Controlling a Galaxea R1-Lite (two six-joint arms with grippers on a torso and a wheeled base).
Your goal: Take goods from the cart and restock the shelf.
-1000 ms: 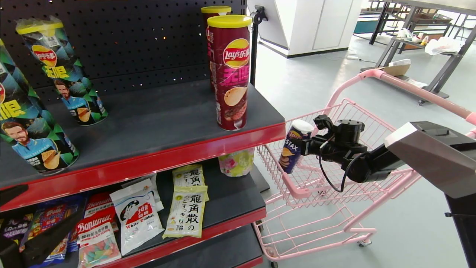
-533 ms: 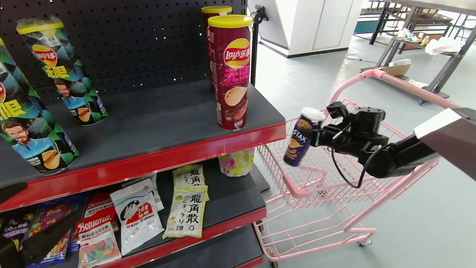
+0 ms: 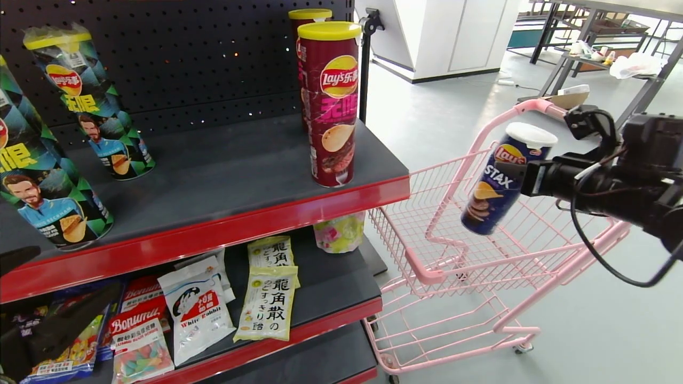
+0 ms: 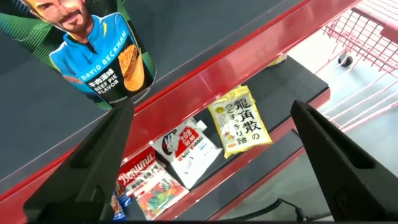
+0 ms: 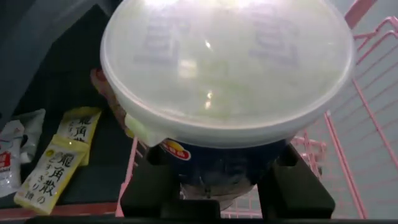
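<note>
Mid-transfer, I'd say: shelf (image 3: 213, 176) top deck has bare room, cart (image 3: 424, 272) just beside its R end. I've got can (image 3: 491, 192) tilted over cart, R gripper (image 3: 520, 178) clamped on its upper part; L gripper (image 4: 211, 155) spread wide, empty. Next: swing can left over shelf lip, straighten, set down.

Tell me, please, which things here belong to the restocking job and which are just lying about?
Job: blue crisp can held in the right hand; pink cart; top shelf.
Just there: red crisp cans, green crisp cans, sweet bags on the lower shelf, tables behind.
</note>
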